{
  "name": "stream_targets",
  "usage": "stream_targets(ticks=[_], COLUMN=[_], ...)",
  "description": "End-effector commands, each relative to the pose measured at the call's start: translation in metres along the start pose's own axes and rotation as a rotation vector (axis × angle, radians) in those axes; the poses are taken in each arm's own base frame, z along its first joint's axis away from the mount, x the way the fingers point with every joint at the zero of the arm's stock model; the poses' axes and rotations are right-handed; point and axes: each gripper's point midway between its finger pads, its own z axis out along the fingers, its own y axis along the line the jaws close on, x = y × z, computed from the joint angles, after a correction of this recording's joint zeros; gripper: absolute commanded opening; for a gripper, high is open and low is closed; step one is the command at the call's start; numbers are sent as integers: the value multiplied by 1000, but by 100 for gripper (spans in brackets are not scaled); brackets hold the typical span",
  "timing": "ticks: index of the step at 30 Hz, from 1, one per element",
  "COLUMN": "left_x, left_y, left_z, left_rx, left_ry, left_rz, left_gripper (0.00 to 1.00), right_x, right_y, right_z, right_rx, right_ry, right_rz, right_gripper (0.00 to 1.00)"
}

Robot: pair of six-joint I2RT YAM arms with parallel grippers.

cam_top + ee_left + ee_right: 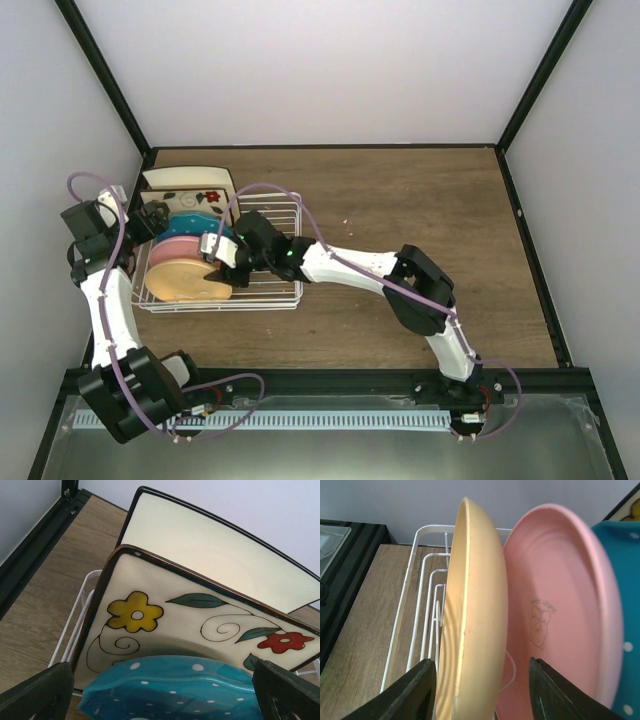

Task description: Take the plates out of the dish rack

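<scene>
The white wire dish rack [284,214] stands at the table's left and holds upright plates. From front to back they are a pale-orange plate [183,283], a pink plate [176,251], a teal dotted plate [196,230], a flowered square cream plate [196,196] and a plain square cream plate [185,178]. My right gripper [218,268] is half open and closing, its jaws on either side of the pale-orange plate's rim [475,610], with the pink plate [555,605] beside it. My left gripper [157,222] is open over the teal plate [170,685], in front of the flowered plate [200,625]. No bright-orange plate is in view.
The rack's right half [275,255] holds only bare prongs. Brown wooden table [420,210] extends to the right of the rack. Grey walls with black frame bars [100,80] close in the left, back and right sides. The rack's wires [427,570] show left of the pale-orange plate.
</scene>
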Motion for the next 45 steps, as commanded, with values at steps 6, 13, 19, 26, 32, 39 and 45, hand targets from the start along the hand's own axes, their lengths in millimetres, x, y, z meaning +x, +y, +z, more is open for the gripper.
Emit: stream_targets(ticks=[6,13,19,26,32,39,45], left_x=[-6,-4,-35,-122,-153,-151,-142], left_y=[-6,-8,-20,-59,-74,-76,-76], left_z=[-1,0,-10,-43,-51,-53,-51], left_rx=[35,43,62,163,223,228,231], left_ry=[3,2,-67,-234,-273,-275,-248], left_rz=[46,35,23,-1,-27,-24,-17], left_gripper=[100,100,100,100,100,100,100], right_x=[-23,-44,-64,-76,-97,-35,115], right_y=[-6,-20,-30,-32,-59,-194,-274], right_z=[11,-5,-38,-82,-149,-299,-427], right_rx=[10,85,176,251,344,721,898], right_ry=[-51,-48,-42,-20,-62,-54,-50], right_rz=[11,-8,-44,-43,73,400,1009], right_gripper=[2,1,1,1,1,1,1])
